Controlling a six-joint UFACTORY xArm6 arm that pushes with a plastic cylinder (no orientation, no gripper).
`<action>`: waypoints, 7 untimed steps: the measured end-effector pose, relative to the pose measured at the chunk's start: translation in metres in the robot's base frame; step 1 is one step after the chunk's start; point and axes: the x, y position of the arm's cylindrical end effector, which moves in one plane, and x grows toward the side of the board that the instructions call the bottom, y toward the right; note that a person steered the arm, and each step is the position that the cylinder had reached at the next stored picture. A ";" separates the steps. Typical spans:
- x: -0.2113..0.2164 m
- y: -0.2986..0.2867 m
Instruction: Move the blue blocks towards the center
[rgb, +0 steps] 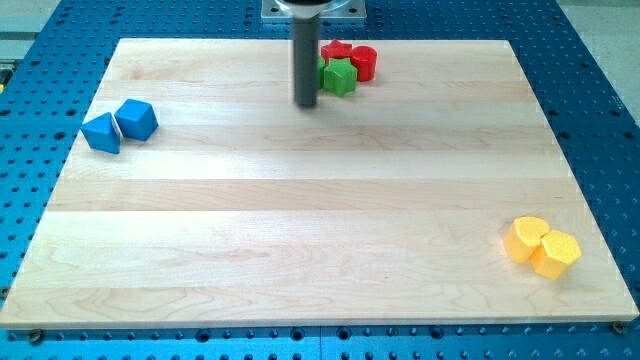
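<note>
The rod hangs near the view's top, my tip (306, 104) resting on the wooden tabletop (300, 230) just left of a green star block (339, 76); no end effector shows, only the rod. Behind the star sit 2 red blocks (355, 58). The 2 blue blocks, a triangular one (102, 133) and a cube-like one (136, 119), touch at the view's left edge, well apart from the tip. 2 yellow blocks (541, 245) huddle at the bottom right.

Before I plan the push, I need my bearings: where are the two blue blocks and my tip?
Left blue block (101, 133), camera view, on its top face.
Right blue block (136, 119), camera view, on its top face.
My tip (306, 103), camera view, at the rod's very end.
</note>
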 end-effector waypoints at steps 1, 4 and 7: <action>0.084 -0.104; -0.027 -0.236; 0.030 -0.063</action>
